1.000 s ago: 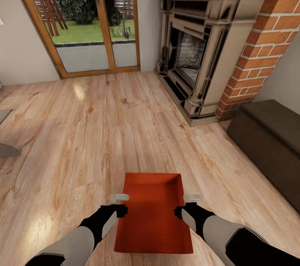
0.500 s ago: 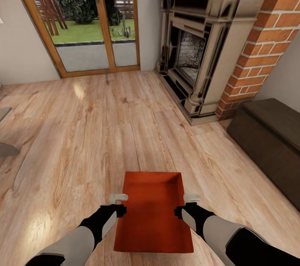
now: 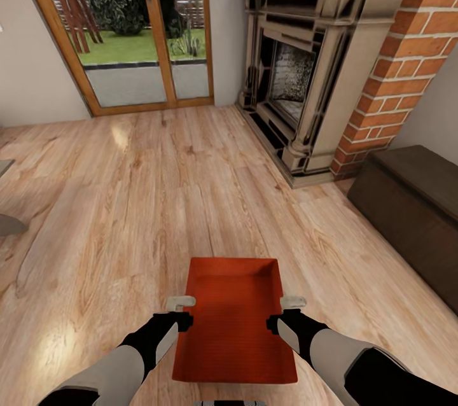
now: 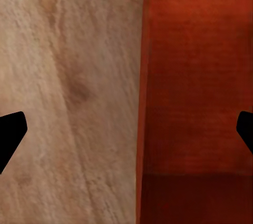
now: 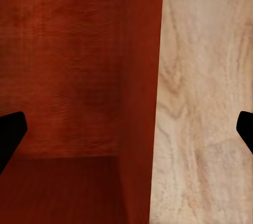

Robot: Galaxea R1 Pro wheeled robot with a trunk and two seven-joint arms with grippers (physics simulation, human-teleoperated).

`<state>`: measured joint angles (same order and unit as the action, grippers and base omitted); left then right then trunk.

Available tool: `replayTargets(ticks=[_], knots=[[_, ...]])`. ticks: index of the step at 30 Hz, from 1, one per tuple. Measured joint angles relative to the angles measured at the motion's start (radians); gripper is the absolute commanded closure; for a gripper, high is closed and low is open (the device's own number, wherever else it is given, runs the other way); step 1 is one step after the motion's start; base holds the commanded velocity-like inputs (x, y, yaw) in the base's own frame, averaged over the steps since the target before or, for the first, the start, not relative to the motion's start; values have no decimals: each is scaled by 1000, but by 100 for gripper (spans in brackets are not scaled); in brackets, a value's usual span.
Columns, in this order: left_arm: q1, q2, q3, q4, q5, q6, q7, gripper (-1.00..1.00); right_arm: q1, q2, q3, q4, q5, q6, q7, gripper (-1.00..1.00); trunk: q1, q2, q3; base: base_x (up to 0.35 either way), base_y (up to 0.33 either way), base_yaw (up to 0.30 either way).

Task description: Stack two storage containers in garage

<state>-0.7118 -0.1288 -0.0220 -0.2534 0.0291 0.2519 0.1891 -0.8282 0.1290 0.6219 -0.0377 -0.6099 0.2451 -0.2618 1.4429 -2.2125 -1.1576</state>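
One orange-red storage container lies lengthwise in front of me on the light wood plank flooring of the living room. My left gripper points down over its left long wall and my right gripper over its right long wall. In the left wrist view the left gripper is open, its dark fingertips wide apart, one over the floor and one over the container's inside. The right gripper likewise straddles the other wall of the container, open.
A stone fireplace with a red brick column stands ahead on the right. A low dark-brown cabinet runs along the right wall. Wood-framed glass doors are ahead on the left. A grey object juts in at the left edge.
The whole picture has slid slightly upward, room and container together, so the camera has moved. Both grippers keep their places at the container's walls.
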Motion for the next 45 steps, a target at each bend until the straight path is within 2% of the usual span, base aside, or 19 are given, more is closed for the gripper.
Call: replayTargets(ticks=[13, 39, 43, 45], knots=[[0, 0, 0, -1, 0, 0, 0, -100, 0, 0, 0, 0, 0, 0, 0, -100, 50, -91, -41, 0, 0, 0], [0, 0, 0, -1, 0, 0, 0, -100, 0, -15, -1, 0, 0, -2, 0, -100, 50, -91, -41, 0, 0, 0], [0, 0, 0, -1, 0, 0, 0, -100, 0, -32, -1, 0, 0, -12, 0, -100, 50, -91, -41, 0, 0, 0], [0, 0, 0, -1, 0, 0, 0, -100, 0, -35, -1, 0, -1, -13, 0, -100, 58, -105, -47, 0, 0, 0]])
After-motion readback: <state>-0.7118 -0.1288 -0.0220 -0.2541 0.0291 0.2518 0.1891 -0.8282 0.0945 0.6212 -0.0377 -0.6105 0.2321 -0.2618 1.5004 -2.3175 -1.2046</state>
